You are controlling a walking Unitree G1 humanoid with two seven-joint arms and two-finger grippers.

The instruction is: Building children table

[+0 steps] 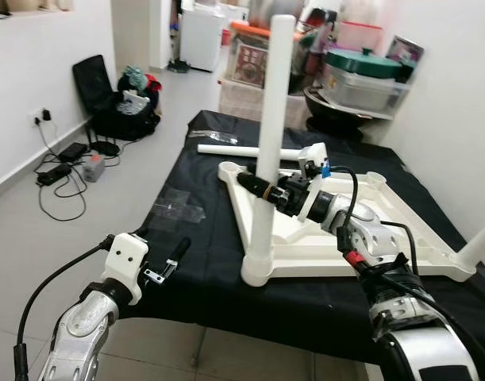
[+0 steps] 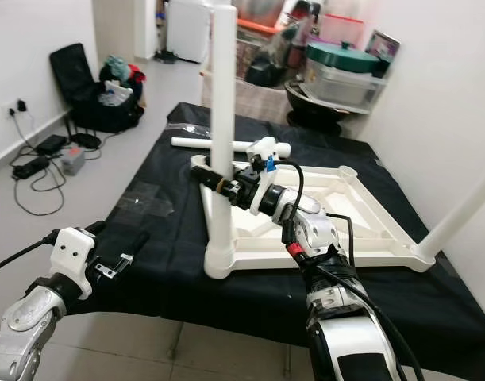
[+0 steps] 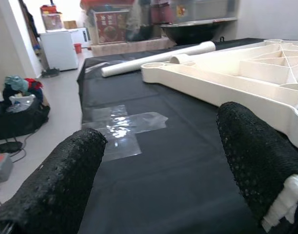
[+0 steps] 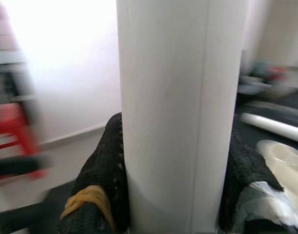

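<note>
A smooth white plastic table leg [image 1: 272,143] stands upright at frame centre, seated in the near corner socket of an upturned, ribbed cream tabletop [image 1: 401,238] lying on a black cloth [image 1: 202,262]. The right gripper [image 1: 259,189] has its rough black fingers [image 4: 104,175] clamped around the leg. At lower left, the left gripper [image 1: 172,258] hovers with fingers [image 3: 61,185] spread apart, holding nothing. A second round leg [image 1: 234,150] lies flat behind.

The upturned tabletop [image 1: 337,238] lies at centre-right on the cloth-covered table [image 1: 194,262]. An upright leg [image 1: 270,143] stands in its near-left corner, at frame centre. A loose leg [image 1: 246,151] lies behind it. A bag [image 1: 115,103] sits on the floor, upper left.
</note>
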